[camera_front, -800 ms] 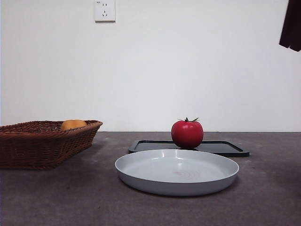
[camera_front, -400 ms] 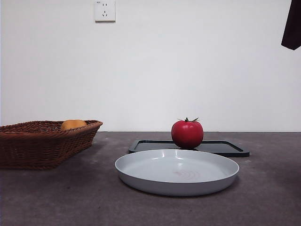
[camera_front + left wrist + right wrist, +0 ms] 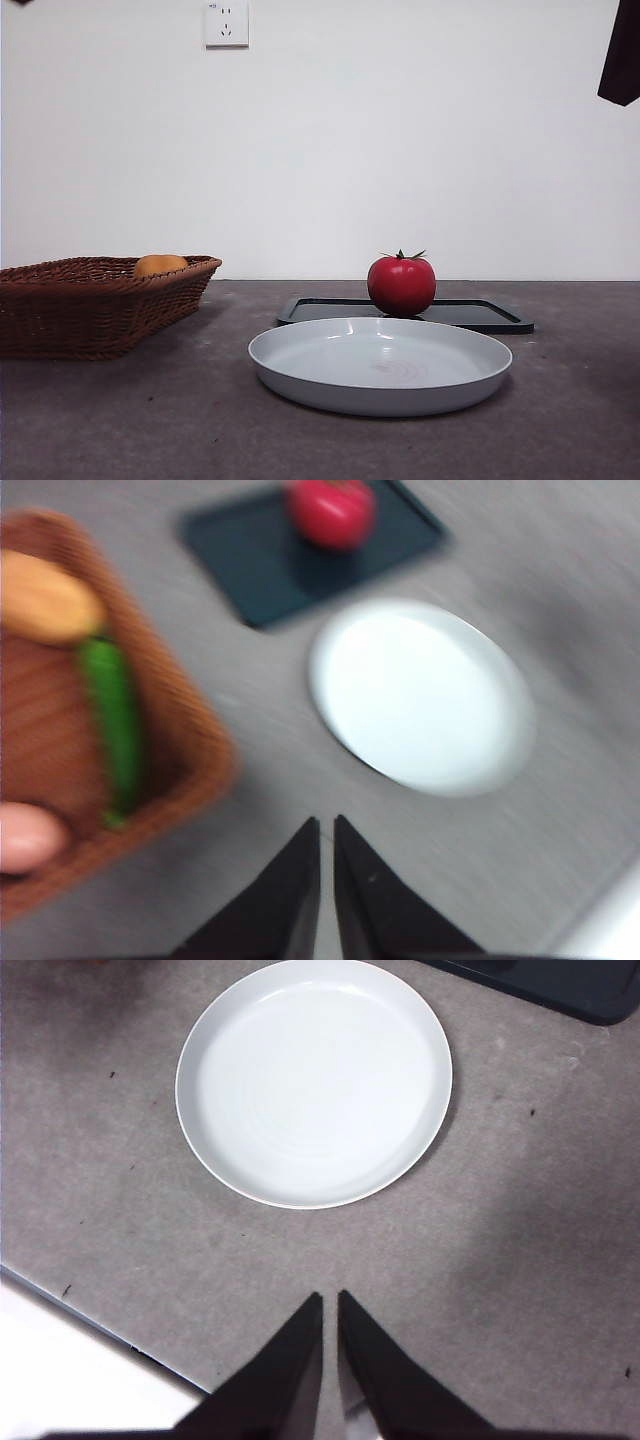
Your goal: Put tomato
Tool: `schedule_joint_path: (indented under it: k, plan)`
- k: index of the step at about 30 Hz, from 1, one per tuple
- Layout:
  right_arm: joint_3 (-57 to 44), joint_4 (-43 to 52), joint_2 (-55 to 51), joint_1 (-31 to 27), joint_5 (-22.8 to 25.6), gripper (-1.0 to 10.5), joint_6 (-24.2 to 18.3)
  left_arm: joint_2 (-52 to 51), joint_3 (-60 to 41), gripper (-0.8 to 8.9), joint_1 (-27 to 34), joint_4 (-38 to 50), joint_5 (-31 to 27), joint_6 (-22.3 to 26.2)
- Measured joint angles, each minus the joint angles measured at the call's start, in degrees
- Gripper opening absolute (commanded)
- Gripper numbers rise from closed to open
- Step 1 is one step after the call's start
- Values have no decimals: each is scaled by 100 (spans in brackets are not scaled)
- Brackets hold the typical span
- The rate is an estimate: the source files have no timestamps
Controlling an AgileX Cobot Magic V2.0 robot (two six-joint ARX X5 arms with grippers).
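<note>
The tomato (image 3: 401,285) sits upright on the dark tray (image 3: 490,314), its green stem pointing up, and nothing is touching it. In the front view the tray lies flat on the grey table (image 3: 120,420) behind the white plate (image 3: 380,366), and the plate holds nothing. The left gripper (image 3: 326,830) hangs high above the table with its two black jaws pressed nearly together, only a thin slit between them, gripping nothing. Its wrist view is blurred, but the tomato (image 3: 332,510) shows red on the tray (image 3: 270,565), well apart from the jaw tips, with the plate (image 3: 420,695) lying between tray and gripper. To one side of that same view is the wicker basket (image 3: 190,750), holding an orange-yellow fruit (image 3: 45,602), a long green vegetable (image 3: 112,720) and a pale pink item (image 3: 25,835) that is too blurred to identify. In the front view the basket (image 3: 100,300) stands at the left of the table, well apart from the plate, with the orange-yellow fruit (image 3: 160,265) showing above its rim. The right gripper (image 3: 330,1305) is also raised, its jaws close together and holding nothing; its wrist view looks down on the plate (image 3: 314,1080) and only a corner of the tray (image 3: 560,985), and the tomato is out of that view. A wall socket (image 3: 226,22) sits high on the white wall.
</note>
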Motion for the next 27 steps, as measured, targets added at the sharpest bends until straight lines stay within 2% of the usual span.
schedule_joint_path:
  k: [4, 7, 10, 14, 22, 27]
  plan:
    - [0, 0, 0, 0, 0, 17, 0, -627, -999, 19, 1064, 1239, -2, 55]
    - [0, 2, 0, 0, 0, 17, 0, -1604, -2422, 19, 2153, 2990, -4, 61]
    - [0, 2, 0, 0, 0, 17, 0, -2533, -3679, 19, 2782, 4002, -103, -11]
    - [0, 2, 0, 0, 0, 17, 0, -3239, -4500, 19, 2924, 4168, -529, -273]
    - [0, 2, 0, 0, 0, 17, 0, -4127, -5187, 19, 2927, 4072, -584, -426]
    - [0, 4, 0, 0, 0, 17, 0, -4249, -5230, 19, 2924, 3923, -599, -457]
